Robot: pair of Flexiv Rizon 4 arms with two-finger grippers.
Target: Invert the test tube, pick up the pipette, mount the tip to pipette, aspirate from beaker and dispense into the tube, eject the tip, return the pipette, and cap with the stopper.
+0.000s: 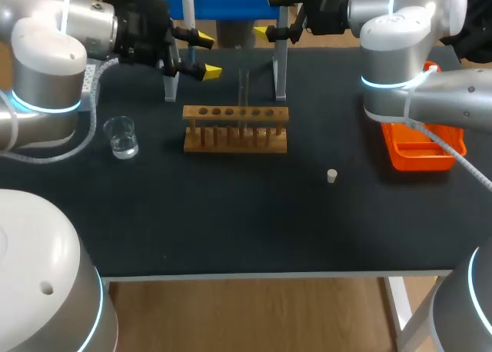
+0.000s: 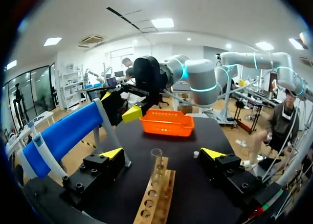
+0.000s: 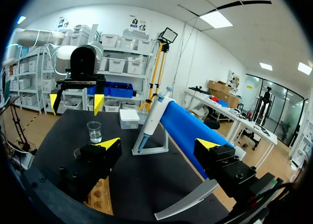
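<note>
Black matting covers the table [image 1: 231, 214], and near its middle stands a light wooden test tube rack [image 1: 234, 129] with a single row of round holes. One slim clear glass test tube [image 1: 244, 91] stands upright in a hole right of the rack's centre, and its upper end looks open in the left wrist view. Left of the rack and apart from it sits a small clear glass beaker [image 1: 121, 137] holding a little clear liquid. A small white stopper [image 1: 331, 175] lies alone on the mat, to the right of the rack and nearer the front edge. A shallow orange plastic tray [image 1: 419, 148] rests at the right side. Along the back runs a blue padded stand on grey legs [image 1: 231, 2]. The white and blue pipette [image 3: 152, 117] leans against it with its narrow end down, and a white tip box [image 3: 129, 119] sits just beyond it (seen only from the right wrist).

The left gripper [image 1: 206, 55] hovers behind the rack's left end, fingers spread wide with nothing between them; in its own view the tube is ahead, untouched. The right gripper [image 1: 267, 15] hangs by the stand's right leg, fingers likewise apart and empty, facing the left one
</note>
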